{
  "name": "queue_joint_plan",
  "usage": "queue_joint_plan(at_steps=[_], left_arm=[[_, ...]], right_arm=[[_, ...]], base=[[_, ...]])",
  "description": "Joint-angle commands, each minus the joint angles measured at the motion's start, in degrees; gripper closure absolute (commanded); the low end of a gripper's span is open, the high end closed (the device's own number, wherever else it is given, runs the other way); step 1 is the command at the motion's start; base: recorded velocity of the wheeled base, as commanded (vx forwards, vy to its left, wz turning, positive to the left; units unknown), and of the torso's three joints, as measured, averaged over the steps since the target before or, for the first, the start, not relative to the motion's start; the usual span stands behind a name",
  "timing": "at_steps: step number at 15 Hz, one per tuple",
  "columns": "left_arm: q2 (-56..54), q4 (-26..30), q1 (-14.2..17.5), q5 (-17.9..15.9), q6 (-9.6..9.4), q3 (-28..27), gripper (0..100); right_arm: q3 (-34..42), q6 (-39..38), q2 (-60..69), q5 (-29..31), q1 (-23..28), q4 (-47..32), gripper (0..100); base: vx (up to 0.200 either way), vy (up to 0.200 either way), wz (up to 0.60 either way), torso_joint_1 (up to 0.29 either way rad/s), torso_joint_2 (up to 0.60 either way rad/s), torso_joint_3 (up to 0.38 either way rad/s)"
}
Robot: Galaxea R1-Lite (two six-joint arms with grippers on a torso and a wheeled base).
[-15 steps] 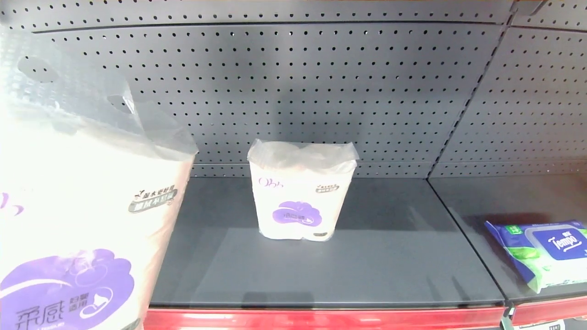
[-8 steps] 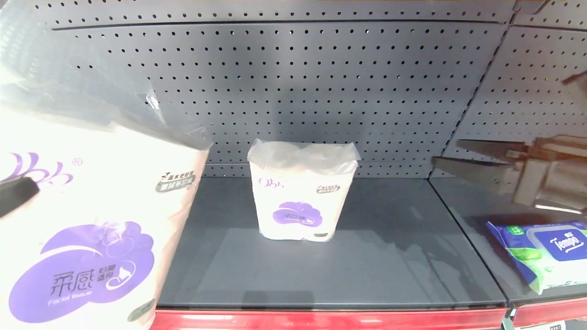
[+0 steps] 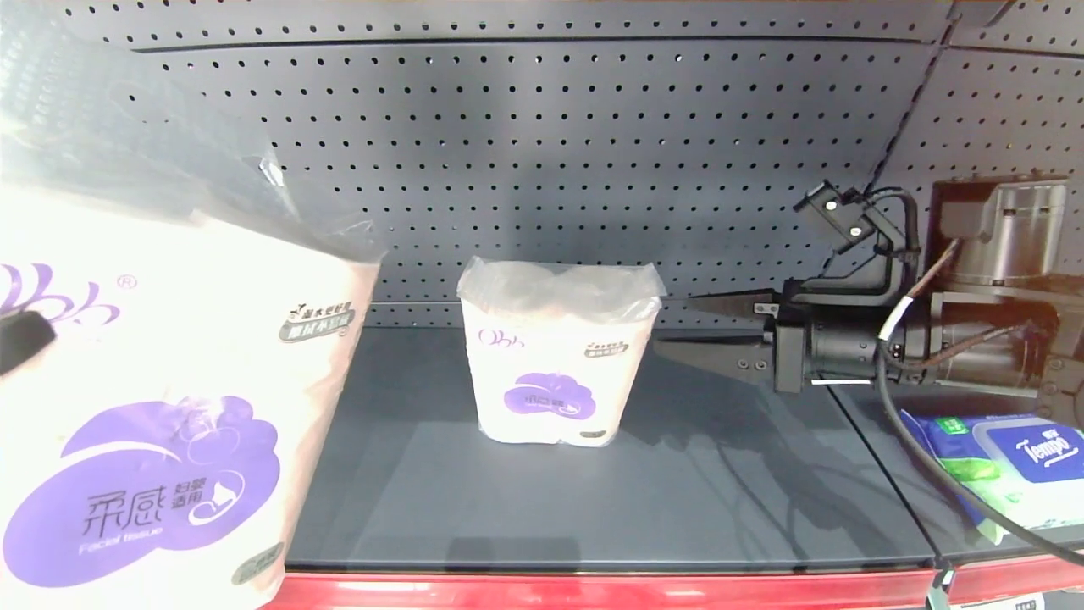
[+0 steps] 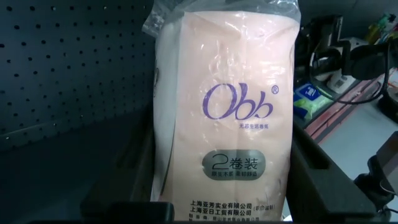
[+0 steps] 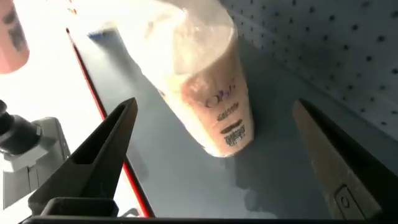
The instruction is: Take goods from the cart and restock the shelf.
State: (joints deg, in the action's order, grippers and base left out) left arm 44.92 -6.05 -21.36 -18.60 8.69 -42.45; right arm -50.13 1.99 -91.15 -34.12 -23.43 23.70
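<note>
So the shelf [image 3: 720, 500] we've got here is dark grey metal, with a pegboard [image 3: 550, 169] back and a red strip [image 3: 593, 589] along the front lip. A seam [image 3: 882, 474] splits it into a wide left board and a right one. On the left board there's one tissue pack [image 3: 555, 364]. It's white with a purple logo and clear wrap bunched on top, standing upright and closer to the back than the front. On the right board a blue-and-green wipes [image 3: 1042, 449] pack lies flat near the front edge.
</note>
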Motion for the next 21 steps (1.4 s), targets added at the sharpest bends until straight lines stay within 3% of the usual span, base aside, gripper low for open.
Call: queue_joint_plan(at_steps=[1, 8, 21], left_arm=[[0.08, -0.02, 0.00, -0.03, -0.08, 0.00, 100], [0.08, -0.02, 0.00, -0.12, -0.08, -0.09, 100], [0.78, -0.11, 0.00, -0.12, -0.17, -0.09, 100]], right_arm=[[0.03, 1.79, -1.93, -1.56, 1.02, 0.03, 0], [-6.74, 11.20, -9.84, -8.15, 1.63, 0.12, 0], [-14.65, 12.43, -16.43, -8.42, -5.13, 0.12, 0]], base=[[0.000, 0.000, 0.00, 0.000, 0.00, 0.000], [0.000, 0.000, 0.00, 0.000, 0.00, 0.000], [0.000, 0.000, 0.00, 0.000, 0.00, 0.000]])
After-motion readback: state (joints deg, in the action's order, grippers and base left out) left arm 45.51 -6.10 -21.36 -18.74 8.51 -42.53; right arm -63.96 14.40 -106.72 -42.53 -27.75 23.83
